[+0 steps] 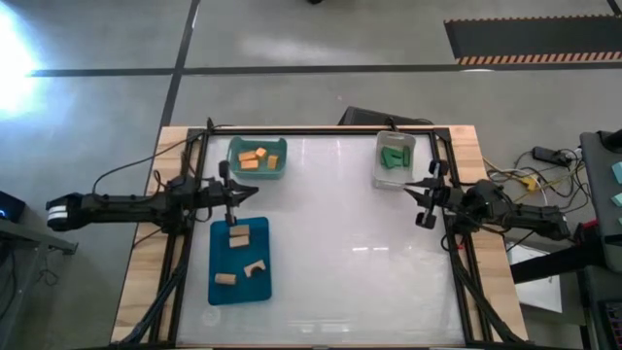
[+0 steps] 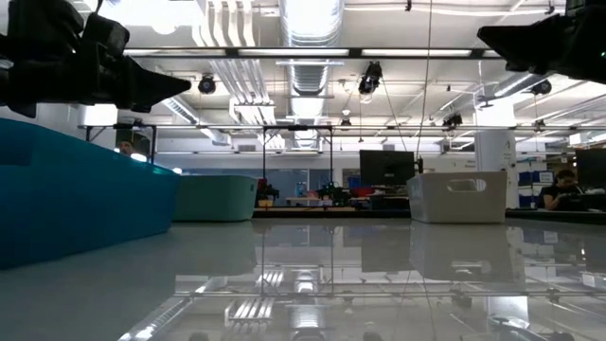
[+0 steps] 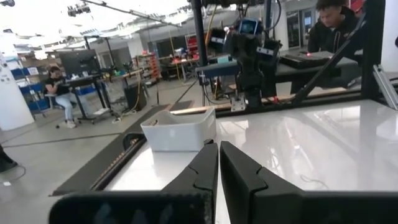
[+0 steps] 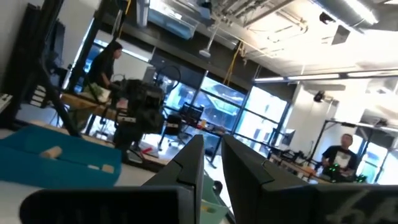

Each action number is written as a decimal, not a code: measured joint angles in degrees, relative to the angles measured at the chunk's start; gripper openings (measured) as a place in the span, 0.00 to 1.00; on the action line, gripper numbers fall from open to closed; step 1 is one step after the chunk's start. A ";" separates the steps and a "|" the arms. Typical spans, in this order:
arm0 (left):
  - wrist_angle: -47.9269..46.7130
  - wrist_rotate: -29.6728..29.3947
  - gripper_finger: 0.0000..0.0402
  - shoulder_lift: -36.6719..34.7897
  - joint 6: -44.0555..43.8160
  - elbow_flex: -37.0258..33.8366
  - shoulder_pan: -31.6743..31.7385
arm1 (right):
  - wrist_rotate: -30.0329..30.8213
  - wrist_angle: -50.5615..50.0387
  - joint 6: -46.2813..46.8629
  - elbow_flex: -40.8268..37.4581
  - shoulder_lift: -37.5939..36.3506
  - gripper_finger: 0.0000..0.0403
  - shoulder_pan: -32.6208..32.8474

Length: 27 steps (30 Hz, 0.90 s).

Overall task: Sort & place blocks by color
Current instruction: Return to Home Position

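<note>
Orange blocks (image 1: pixel 258 157) lie in a teal bin (image 1: pixel 280 167) at the far left. Green blocks (image 1: pixel 394 157) lie in a clear bin (image 1: pixel 381 173) at the far right. Four pale tan blocks (image 1: pixel 238 235) rest on the floor of a blue bin (image 1: pixel 219 292); two show in the right wrist view (image 4: pixel 50 151). My left gripper (image 1: pixel 236 199) hovers over the gap between the blue and teal bins, shut and empty (image 3: pixel 219 163). My right gripper (image 1: pixel 421 197) hangs near the clear bin, over bare table, its fingers a narrow gap apart (image 4: pixel 212 149), holding nothing.
The white table top (image 1: pixel 350 243) lies bare between the bins, inside a black frame (image 1: pixel 457 262). In the low view the blue bin (image 2: pixel 76 199) stands nearest at left, the teal bin (image 2: pixel 213 199) and the clear bin (image 2: pixel 456 196) farther off. People sit at desks beyond the table.
</note>
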 joint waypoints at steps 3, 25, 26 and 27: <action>-0.25 0.00 0.00 1.06 0.00 0.00 -0.02 | -0.22 -0.24 1.65 -0.02 -0.05 0.12 0.00; -0.29 0.00 0.00 15.55 0.04 0.00 0.00 | -3.04 -14.05 23.03 -0.07 2.61 0.12 0.00; -0.29 0.00 0.00 16.27 0.04 0.00 0.00 | -3.04 -14.44 22.94 -0.07 2.65 0.12 0.00; -0.31 0.00 0.00 16.94 0.02 0.00 0.00 | -3.04 -14.83 22.81 -0.07 2.69 0.12 0.00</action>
